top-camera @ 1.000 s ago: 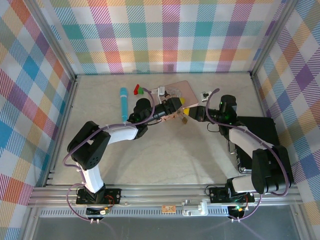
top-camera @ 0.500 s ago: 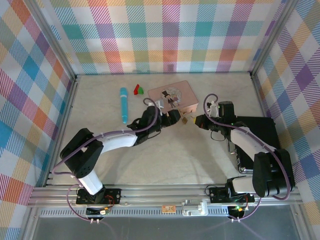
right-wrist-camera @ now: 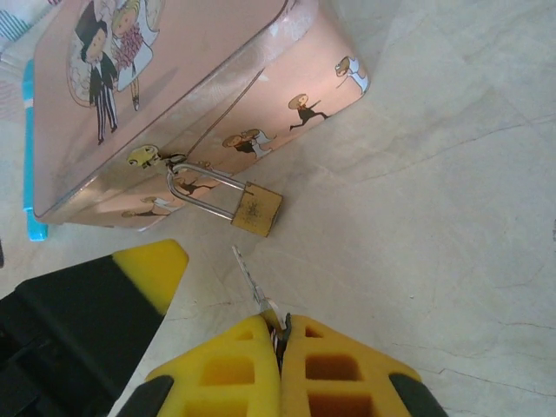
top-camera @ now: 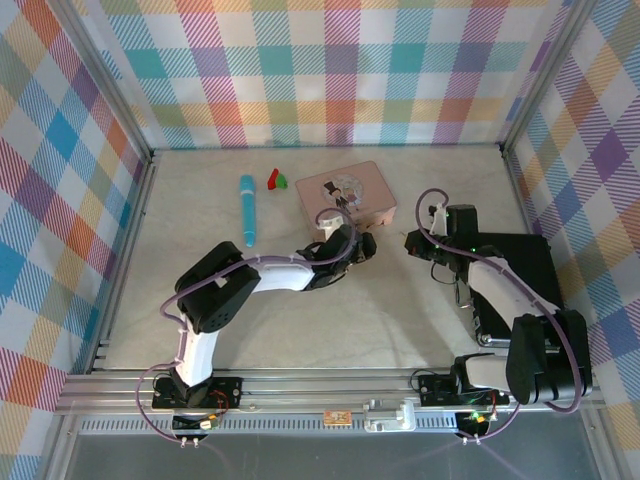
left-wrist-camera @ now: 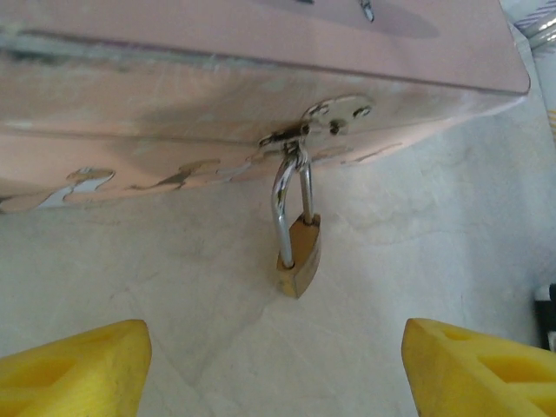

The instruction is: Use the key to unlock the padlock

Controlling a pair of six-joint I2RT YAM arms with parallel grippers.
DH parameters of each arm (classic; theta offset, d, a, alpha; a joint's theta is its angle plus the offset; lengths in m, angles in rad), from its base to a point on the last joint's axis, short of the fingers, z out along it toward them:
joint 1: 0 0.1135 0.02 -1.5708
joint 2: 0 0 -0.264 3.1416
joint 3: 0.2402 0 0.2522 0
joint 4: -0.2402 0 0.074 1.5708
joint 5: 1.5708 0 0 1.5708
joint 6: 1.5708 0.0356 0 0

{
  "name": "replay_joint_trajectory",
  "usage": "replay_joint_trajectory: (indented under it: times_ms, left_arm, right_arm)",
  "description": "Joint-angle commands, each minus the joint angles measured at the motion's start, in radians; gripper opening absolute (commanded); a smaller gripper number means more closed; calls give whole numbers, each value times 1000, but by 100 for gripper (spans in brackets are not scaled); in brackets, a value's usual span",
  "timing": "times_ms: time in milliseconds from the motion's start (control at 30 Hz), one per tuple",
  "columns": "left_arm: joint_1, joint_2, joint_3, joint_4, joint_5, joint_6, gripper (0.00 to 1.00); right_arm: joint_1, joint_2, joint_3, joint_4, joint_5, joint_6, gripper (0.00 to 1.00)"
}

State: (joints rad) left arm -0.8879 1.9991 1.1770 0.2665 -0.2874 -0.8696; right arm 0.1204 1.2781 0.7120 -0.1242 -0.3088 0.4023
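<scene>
Slanting up-left, key (right-wrist-camera: 252,285) ends just below padlock (right-wrist-camera: 254,209)

Brass padlock (right-wrist-camera: 254,209) on box hasp (right-wrist-camera: 144,157); thin key (right-wrist-camera: 252,280) nr it, apart

no legible text, labels, brands or numbers

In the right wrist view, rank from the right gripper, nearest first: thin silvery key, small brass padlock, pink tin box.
1. Thin silvery key, pinched in the right gripper.
2. Small brass padlock, just beyond.
3. Pink tin box, behind it.
</scene>
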Motion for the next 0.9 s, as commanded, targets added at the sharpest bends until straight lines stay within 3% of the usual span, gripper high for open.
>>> replay_joint_trajectory:
  times_ms: [0, 300, 667, 867]
  left_arm:
    - [-13, 35, 58, -14, -74, 42, 76]
    - [-23, 177, 214, -74, -89, 57, 71]
    - [-29, 355, 458, -309, -168, 52, 63]
    - [-14, 379, 452, -324, -179, 55, 45]
  right_arm:
    - [-22, -15, -25, 33, -59, -14, 0]
    - [-65, -49, -65, 64, -110, 3, 0]
    - [-88, -46, -78, 89, -139, 10, 0]
    - [-97, -45, -81, 101, -152, 15, 0]
